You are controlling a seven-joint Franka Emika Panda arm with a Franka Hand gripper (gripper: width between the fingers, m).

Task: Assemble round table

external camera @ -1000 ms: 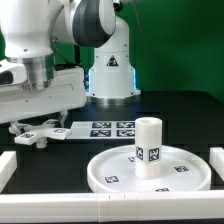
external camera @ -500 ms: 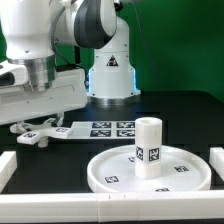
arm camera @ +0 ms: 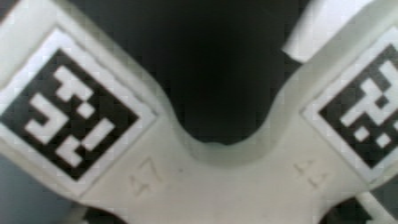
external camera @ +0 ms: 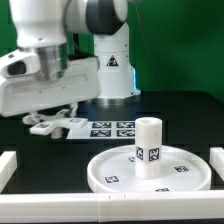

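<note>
One cross-shaped foot (external camera: 48,124) clamped in gripper (external camera: 60,110), since raised, shifted toward exterior view's right

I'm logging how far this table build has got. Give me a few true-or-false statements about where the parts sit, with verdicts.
1. The cylinder leg stands upright on the round disc. True.
2. The cross-shaped foot is already fitted on top of the leg. False: it is away from the leg, under the arm on the exterior view's left, near the end of the marker board.
3. The marker board lies farther from the exterior camera than the disc. True.
4. The wrist view shows the disc's rim. False: it shows two tagged arms of the foot close up.
</note>
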